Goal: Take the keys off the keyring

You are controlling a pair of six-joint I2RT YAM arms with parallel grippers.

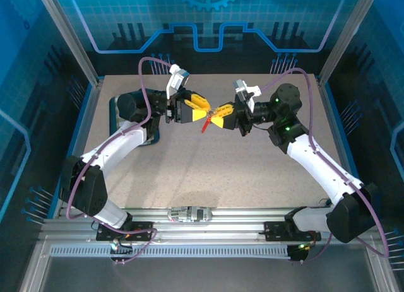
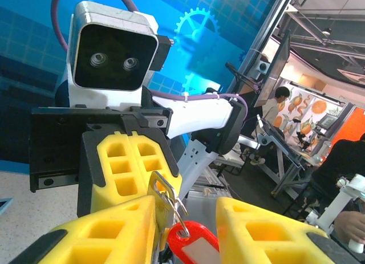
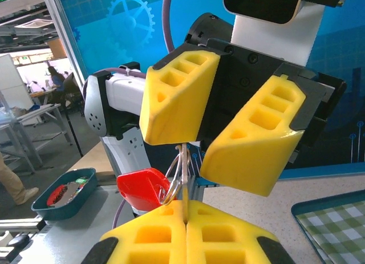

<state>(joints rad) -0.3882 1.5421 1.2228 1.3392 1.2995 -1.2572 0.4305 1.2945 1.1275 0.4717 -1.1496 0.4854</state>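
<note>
Above the table point(image 1: 189, 172) the two grippers meet in mid-air. The left gripper point(image 3: 203, 155) has its jaws part open, straddling the keyring point(image 3: 169, 190). The right gripper point(image 3: 185, 221) has its jaws pressed together on the key, with the red tag point(image 3: 141, 187) hanging free beside them. Risks: the key may twist or slip from the closed jaws once the left jaws pinch and pull, and a loose key would drop to the table.
</note>
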